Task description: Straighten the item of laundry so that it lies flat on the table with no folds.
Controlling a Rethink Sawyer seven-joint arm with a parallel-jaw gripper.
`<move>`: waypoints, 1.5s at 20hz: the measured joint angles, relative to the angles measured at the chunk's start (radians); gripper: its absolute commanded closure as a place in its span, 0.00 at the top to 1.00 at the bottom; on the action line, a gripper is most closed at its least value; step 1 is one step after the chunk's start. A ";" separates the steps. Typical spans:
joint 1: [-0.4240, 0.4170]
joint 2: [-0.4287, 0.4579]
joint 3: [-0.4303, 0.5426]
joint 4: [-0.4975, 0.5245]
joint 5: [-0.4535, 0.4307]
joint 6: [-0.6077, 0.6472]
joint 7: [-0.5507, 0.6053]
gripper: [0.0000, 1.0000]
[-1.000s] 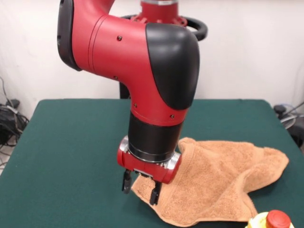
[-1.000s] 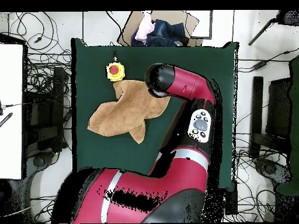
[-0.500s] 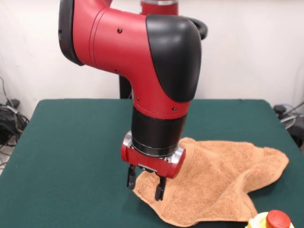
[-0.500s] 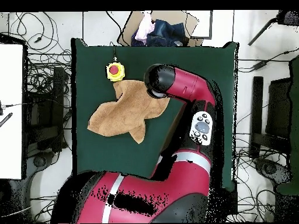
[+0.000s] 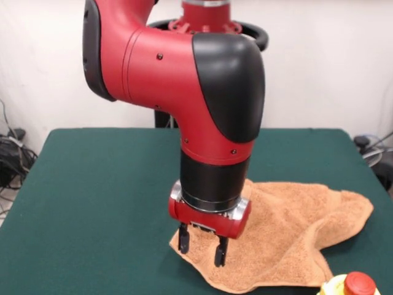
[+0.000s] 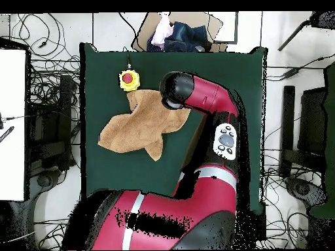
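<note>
One towel (image 5: 288,236) lies on the table (image 5: 98,196), and it is the only piece of laundry there. One gripper (image 5: 201,247) hangs over it, with two dark fingers (image 5: 183,239) spread apart and nothing between them. Their tips stand just above the towel's corner nearest the middle of the table, and whether they touch the cloth cannot be told. One yellow object with a red cap (image 5: 351,285) sits at the table's edge, just beside the towel's hem.

In the front view the towel is bunched, not flat: a raised fold runs up beside the arm's wrist, creases cross the middle, and one lobe stretches out toward the right edge of the table. From overhead the towel (image 6: 134,127) shows as an irregular shape with several pointed corners. It lies in the half of the table (image 6: 222,72) toward the yellow object (image 6: 129,80), and one corner nearly meets that object.

Most open room lies on the other side of the arm. There the green cloth is bare to the table's edge. A narrower bare strip runs between the towel and the table edge near it.
</note>
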 measured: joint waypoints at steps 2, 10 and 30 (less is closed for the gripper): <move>-0.003 0.002 0.007 0.000 0.000 0.000 0.000 1.00; -0.025 0.010 0.046 0.007 0.000 -0.023 0.000 1.00; -0.039 0.044 0.068 0.096 0.000 -0.184 0.000 1.00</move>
